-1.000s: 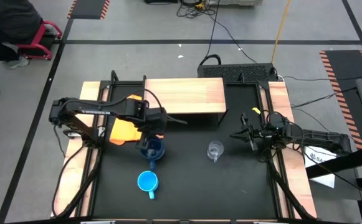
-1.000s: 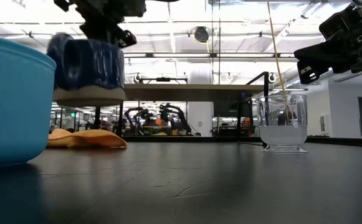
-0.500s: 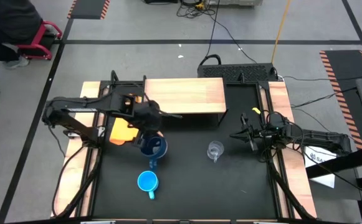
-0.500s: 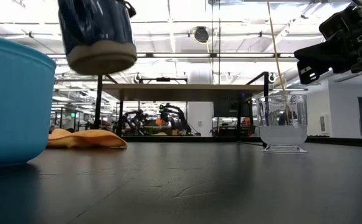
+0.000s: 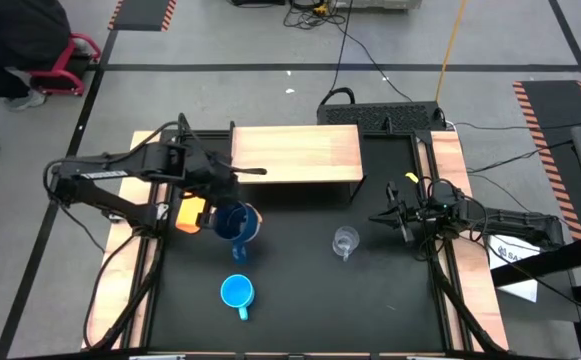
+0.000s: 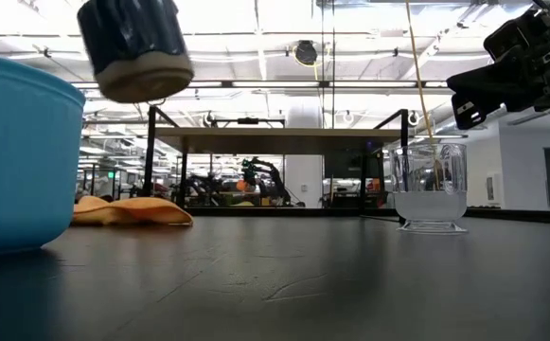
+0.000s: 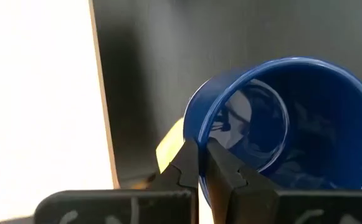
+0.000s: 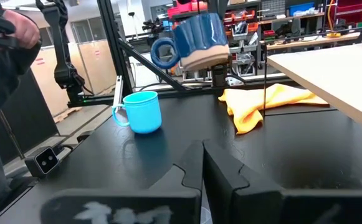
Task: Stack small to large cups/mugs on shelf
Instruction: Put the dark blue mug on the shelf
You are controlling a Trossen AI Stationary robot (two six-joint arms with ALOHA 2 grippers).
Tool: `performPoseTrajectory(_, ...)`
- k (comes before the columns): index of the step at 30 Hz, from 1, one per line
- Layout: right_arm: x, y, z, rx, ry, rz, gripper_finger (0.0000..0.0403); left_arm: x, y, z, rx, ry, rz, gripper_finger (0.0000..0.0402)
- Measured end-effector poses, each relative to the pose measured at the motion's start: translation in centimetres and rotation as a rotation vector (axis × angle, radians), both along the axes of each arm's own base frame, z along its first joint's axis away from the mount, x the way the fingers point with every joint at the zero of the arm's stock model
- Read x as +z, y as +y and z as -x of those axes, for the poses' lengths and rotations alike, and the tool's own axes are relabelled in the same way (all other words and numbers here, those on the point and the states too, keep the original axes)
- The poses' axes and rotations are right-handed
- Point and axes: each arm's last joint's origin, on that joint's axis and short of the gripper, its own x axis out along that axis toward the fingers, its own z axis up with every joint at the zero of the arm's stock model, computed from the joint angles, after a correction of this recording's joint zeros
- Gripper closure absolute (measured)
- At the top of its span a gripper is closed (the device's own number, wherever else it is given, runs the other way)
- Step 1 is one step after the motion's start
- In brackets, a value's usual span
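light blue mug (image 6: 14,156) cut off, cloth (image 5: 189,214) half hidden

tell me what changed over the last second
The left gripper, shut on the dark blue mug, lifted it higher and drew it back toward the left, away from the light blue mug. The glass cup, cloth, shelf and right gripper stayed put.

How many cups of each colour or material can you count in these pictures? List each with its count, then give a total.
Dark blue mug: 1
Light blue mug: 1
Clear glass cup: 1
Total: 3
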Motion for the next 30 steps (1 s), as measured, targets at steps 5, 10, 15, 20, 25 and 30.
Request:
performPoseTrajectory(5, 0.0, 0.0, 0.0, 0.000, 0.000, 0.000, 0.0403, -0.9, 0.5, 1.7, 0.042, 0.013, 0.019, 0.0394)
performPoseTrajectory(10, 0.0, 0.0, 0.0, 0.000, 0.000, 0.000, 0.0403, -0.7, 0.6, 3.3, 0.080, 0.004, 0.047, 0.0394)
performPoseTrajectory(15, 0.0, 0.0, 0.0, 0.000, -0.001, 0.004, 0.0403, -0.3, 0.5, 4.9, 0.114, -0.023, 0.066, 0.0394)
performPoseTrajectory(20, 0.0, 0.0, 0.0, 0.000, -0.003, 0.011, 0.0403, -0.9, 0.3, 5.9, 0.154, -0.026, 0.091, 0.0394)
performPoseTrajectory(25, 0.0, 0.0, 0.0, 0.000, -0.002, 0.011, 0.0403, -2.4, 0.3, 6.9, 0.179, 0.004, 0.105, 0.0394)
performPoseTrajectory(30, 0.0, 0.0, 0.0, 0.000, -0.002, 0.011, 0.0403, -3.5, 0.2, 7.3, 0.182, -0.005, 0.107, 0.0394)
